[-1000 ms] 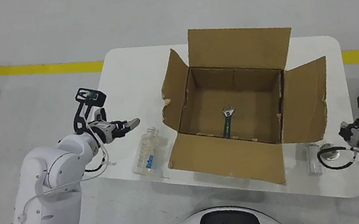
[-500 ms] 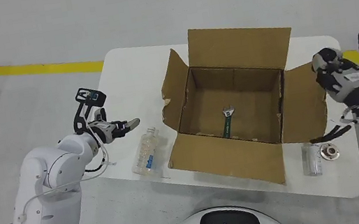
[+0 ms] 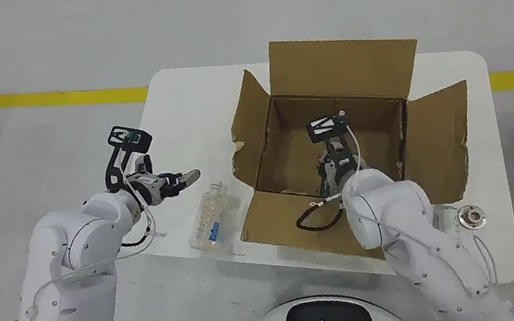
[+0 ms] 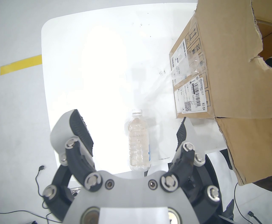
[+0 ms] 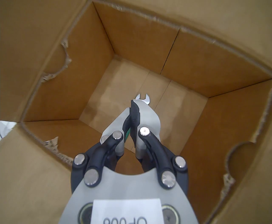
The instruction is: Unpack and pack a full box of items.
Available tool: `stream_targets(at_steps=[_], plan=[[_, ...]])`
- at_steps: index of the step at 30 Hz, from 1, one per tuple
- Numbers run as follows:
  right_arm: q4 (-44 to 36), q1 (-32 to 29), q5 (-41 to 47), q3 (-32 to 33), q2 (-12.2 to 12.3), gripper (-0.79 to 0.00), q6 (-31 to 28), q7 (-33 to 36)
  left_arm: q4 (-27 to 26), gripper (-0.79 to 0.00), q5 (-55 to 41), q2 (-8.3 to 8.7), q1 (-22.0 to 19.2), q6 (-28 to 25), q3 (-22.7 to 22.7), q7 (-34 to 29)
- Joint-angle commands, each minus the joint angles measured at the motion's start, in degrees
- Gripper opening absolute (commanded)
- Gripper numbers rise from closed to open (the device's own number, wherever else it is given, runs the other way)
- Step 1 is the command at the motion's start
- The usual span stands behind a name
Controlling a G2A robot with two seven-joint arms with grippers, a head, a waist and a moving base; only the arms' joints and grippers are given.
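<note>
- While the right gripper point(image 5: 132, 107) hangs inside the open brown cardboard box point(image 3: 344, 71), its fingers are drawn nearly together over the green-handled steel wrench point(image 5: 144, 98) on the box floor; I cannot tell whether they touch it.
- Left gripper point(image 4: 129, 118) hovers, fingers spread wide, over the white table's point(image 3: 190, 105) left edge.
- Clear plastic bottle point(image 4: 139, 144) lies on its side on the table, just beside the box's near left corner.

Wrench point(image 5: 144, 98): only the head and a green sliver of handle show past the right gripper point(image 5: 135, 106) fingers, so contact can't be judged. Bottle point(image 4: 138, 140) base is just clear of the left gripper point(image 4: 129, 117) body. Box point(image 4: 223, 53) is cut by the frame edge. Small round item point(image 3: 468, 218) is too small to identify.
</note>
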Motion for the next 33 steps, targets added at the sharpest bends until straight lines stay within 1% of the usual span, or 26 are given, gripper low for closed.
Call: stream_targets(at_steps=[1,12,14,15,17,21,22,24,25,26,27,29,30,31,33], plan=[[2.83,0.87,-0.16,-0.55,-0.36,-0.785,1.09,-0.46,0.00,0.000,0.00,0.00,0.00,0.00,0.00,0.00],[2.83,0.87,-0.16,-0.55,-0.36,-0.785,1.09,-0.46,0.00,0.000,0.00,0.00,0.00,0.00,0.00,0.00],[3.50,0.33,1.42,0.18,-0.45,-0.785,0.99,-1.75,0.00,0.000,0.00,0.00,0.00,0.00,0.00,0.00],[4.56,0.45,2.70,0.81,-0.60,-0.785,2.09,-1.41,0.00,0.000,0.00,0.00,0.00,0.00,0.00,0.00],[7.57,1.99,4.29,0.97,-1.09,-0.785,4.78,0.73,0.00,0.000,0.00,0.00,0.00,0.00,0.00,0.00],[14.12,7.48,6.70,-1.10,-2.52,-0.785,9.63,6.59,0.00,0.000,0.00,0.00,0.00,0.00,0.00,0.00],[15.92,9.07,6.96,-1.84,-2.90,-0.785,10.15,7.63,0.00,0.000,0.00,0.00,0.00,0.00,0.00,0.00],[19.80,11.50,6.95,-3.06,-3.70,-0.785,10.34,7.45,0.00,0.000,0.00,0.00,0.00,0.00,0.00,0.00],[21.49,12.56,6.68,-3.64,-4.12,-0.730,10.52,7.27,0.00,0.000,0.00,0.00,0.00,0.00,0.00,0.00],[23.32,13.55,6.28,-4.20,-4.54,-0.714,10.42,7.37,0.00,0.000,0.00,0.00,0.00,0.00,0.00,0.00],[24.85,14.46,6.49,-4.29,-4.97,-0.720,10.56,7.23,0.00,0.000,0.00,0.00,0.00,0.00,0.00,0.00],[27.45,15.89,6.36,-4.61,-5.77,-0.686,10.57,7.21,0.00,0.000,0.00,0.00,0.00,0.00,0.00,0.00],[28.63,16.54,5.87,-4.74,-6.12,-0.597,10.53,7.26,0.00,0.000,0.00,0.00,0.00,0.00,0.00,0.00],[29.57,17.06,5.53,-4.80,-6.48,-0.563,10.49,7.30,0.00,0.000,0.00,0.00,0.00,0.00,0.00,0.00],[30.92,17.80,5.10,-4.70,-7.12,-0.529,10.18,7.60,0.00,0.000,0.00,0.00,0.00,0.00,0.00,0.00]])
